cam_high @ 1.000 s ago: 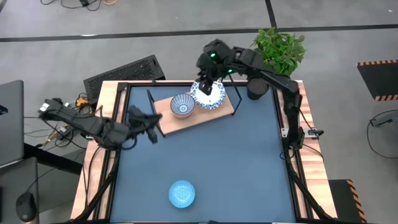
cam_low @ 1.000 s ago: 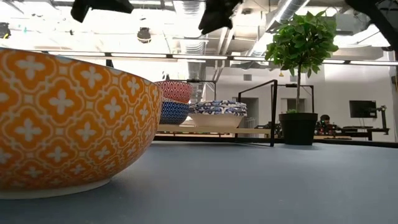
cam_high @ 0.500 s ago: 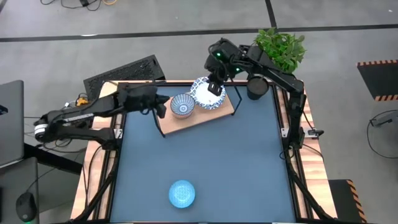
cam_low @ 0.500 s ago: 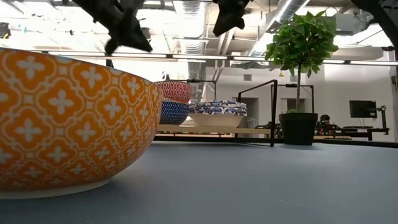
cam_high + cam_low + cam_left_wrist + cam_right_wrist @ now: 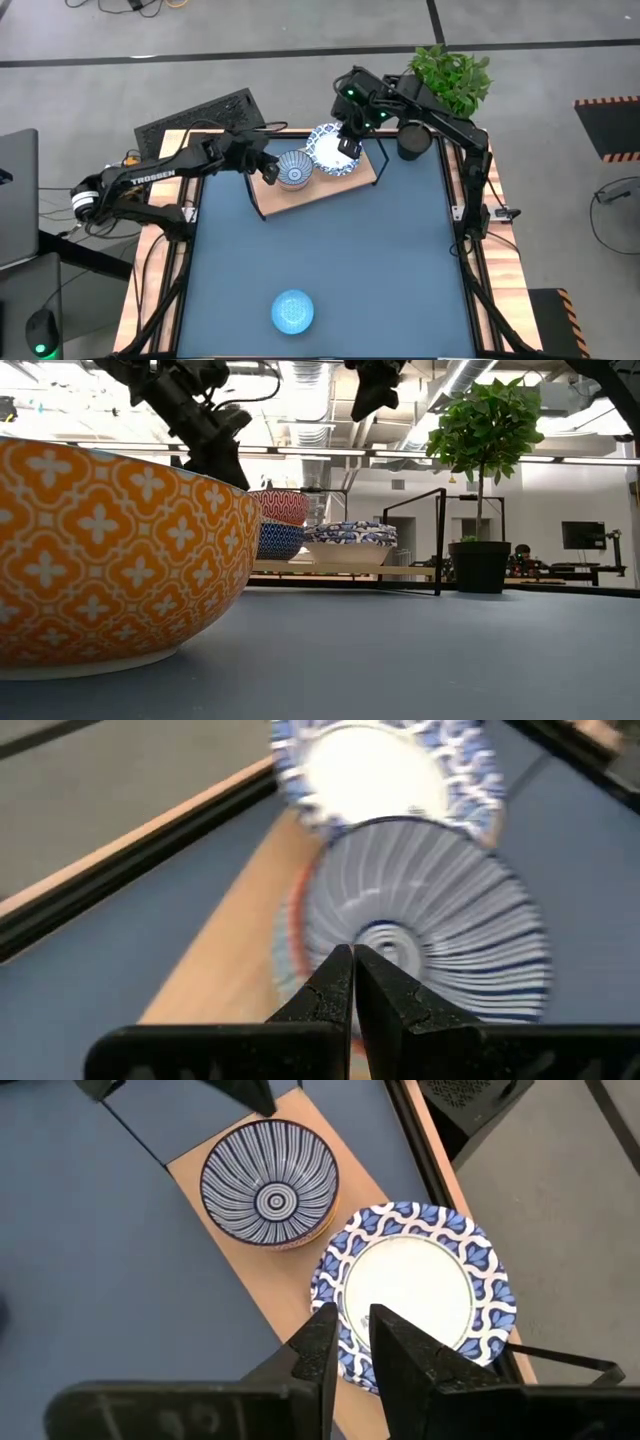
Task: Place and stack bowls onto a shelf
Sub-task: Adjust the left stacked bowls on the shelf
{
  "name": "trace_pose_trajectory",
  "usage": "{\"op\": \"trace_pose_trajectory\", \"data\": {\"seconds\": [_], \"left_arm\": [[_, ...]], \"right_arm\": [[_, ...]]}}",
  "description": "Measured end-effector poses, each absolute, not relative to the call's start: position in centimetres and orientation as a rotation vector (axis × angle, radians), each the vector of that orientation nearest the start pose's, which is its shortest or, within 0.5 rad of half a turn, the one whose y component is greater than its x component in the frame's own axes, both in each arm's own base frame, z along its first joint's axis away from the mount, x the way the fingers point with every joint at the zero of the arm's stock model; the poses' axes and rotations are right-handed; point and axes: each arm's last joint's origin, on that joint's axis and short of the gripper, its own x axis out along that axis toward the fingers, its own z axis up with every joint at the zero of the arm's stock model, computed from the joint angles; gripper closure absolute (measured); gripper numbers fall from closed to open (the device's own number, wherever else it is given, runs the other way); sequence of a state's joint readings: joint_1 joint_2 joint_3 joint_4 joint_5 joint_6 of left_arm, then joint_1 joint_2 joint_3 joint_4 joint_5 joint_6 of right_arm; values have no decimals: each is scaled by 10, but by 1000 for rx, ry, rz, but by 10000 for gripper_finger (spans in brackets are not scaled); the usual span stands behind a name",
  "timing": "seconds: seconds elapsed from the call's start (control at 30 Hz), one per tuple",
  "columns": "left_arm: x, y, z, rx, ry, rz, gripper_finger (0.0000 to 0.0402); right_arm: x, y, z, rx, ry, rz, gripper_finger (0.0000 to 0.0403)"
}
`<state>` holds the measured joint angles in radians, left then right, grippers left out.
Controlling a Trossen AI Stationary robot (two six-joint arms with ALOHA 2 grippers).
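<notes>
My big blue desk fills the middle of the high view, and the shelf, a light wood board with a thin black wire frame, lies near its upper edge, so the bowls all get gathered in one place. On the shelf, in the upper middle of the frame, sits a big white bowl with a blue rim, and just left of it a striped blue bowl rests on top of a blue one, stacked to save room. A light blue bowl waits alone at the bottom middle of the high view, well apart from the shelf, so I think it needs to go up there too. In the low view an orange bowl fills the left side, very close to that camera. My left tool is at the left edge of the striped bowl, pinched tight with nothing in it. My right tool hangs over the white bowl, with only a thin gap between its fingers, and it holds nothing.
</notes>
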<state>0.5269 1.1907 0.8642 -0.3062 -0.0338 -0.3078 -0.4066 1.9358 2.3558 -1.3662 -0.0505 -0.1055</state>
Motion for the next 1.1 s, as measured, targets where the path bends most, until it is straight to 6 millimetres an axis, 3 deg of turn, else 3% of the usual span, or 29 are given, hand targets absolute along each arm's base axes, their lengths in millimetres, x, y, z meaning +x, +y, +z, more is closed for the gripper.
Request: {"op": "trace_pose_trajectory", "data": {"seconds": [0.17,0.43,0.73,1.1], "left_arm": [[203,140,264,-493,580,810,401],[205,142,262,-471,602,730,401],[220,152,241,-429,691,696,401],[214,142,270,-477,598,510,401]], "right_arm": [[341,-145,426,118,940,-279,317],[341,-145,426,119,938,-279,317],[341,-145,427,119,930,-280,317],[341,-145,427,118,936,-277,317]]}}
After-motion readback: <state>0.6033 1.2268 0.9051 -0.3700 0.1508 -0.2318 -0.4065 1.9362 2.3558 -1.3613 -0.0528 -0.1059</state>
